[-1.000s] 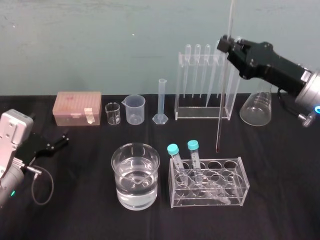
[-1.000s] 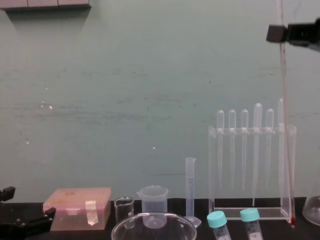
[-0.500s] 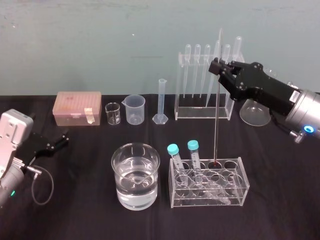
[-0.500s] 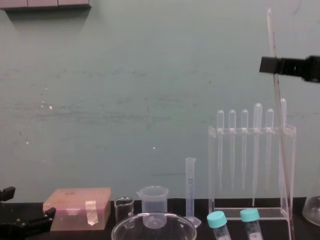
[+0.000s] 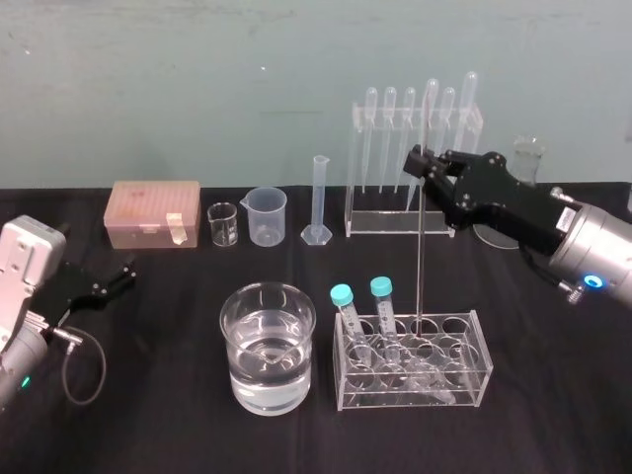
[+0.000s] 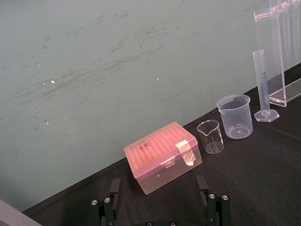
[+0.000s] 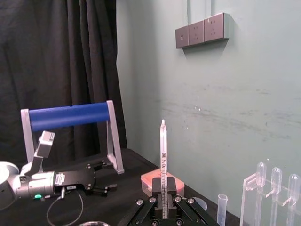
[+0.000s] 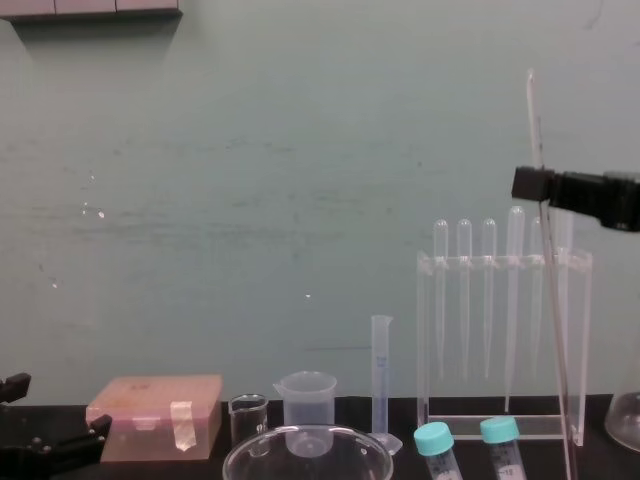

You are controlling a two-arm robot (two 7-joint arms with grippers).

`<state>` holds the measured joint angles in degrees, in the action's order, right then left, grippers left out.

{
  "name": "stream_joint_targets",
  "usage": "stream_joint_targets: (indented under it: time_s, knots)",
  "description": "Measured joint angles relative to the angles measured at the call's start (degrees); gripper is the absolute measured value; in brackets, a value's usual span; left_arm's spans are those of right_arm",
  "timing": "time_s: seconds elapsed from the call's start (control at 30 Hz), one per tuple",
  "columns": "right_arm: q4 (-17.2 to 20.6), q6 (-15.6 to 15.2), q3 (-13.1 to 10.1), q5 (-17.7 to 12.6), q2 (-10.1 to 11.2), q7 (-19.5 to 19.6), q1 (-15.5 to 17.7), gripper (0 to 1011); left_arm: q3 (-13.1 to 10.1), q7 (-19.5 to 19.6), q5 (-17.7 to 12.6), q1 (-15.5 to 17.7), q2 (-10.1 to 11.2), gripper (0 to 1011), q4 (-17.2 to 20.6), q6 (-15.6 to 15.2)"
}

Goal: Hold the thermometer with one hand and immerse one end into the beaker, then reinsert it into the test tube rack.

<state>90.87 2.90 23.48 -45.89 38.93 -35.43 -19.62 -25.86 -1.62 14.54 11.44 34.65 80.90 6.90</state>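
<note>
Thermometer: thin clear rod, nearly upright as we see it; its lower end is at a far-row hole of the low tube holder, right of the beaker and nearer than the rack.
Right gripper: reaches in from the right, jaws clamped on the rod's upper part.
Left gripper: held still far left above the table, jaws apart, holding nothing.

Black right end effector on silver wrist with blue ring.

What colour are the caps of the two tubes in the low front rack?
The caps are turquoise; the head view shows them best.
</note>
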Motion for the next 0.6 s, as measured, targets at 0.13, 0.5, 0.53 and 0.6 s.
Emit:
stream_joint_targets:
  time_s: [0.13, 0.5, 0.53, 0.6]
  knots:
    - [-1.16, 0.15, 0.17, 0.86, -0.67, -0.35, 0.21, 57, 0.0, 0.0, 0.0, 0.0, 0.0, 1008, 0.0, 0.0]
    - [-2.85, -0.51, -0.04, 2.2, -2.16, -0.76, 0.89, 57, 0.0, 0.0, 0.0, 0.0, 0.0, 1008, 0.0, 0.0]
    - [-2.91, -0.58, -0.1, 2.26, -2.26, -0.77, 0.9, 57, 0.0, 0.0, 0.0, 0.0, 0.0, 1008, 0.0, 0.0]
    - [-3.11, -0.69, -0.19, 2.7, -2.54, -0.95, 0.9, 57, 0.0, 0.0, 0.0, 0.0, 0.0, 1008, 0.0, 0.0]
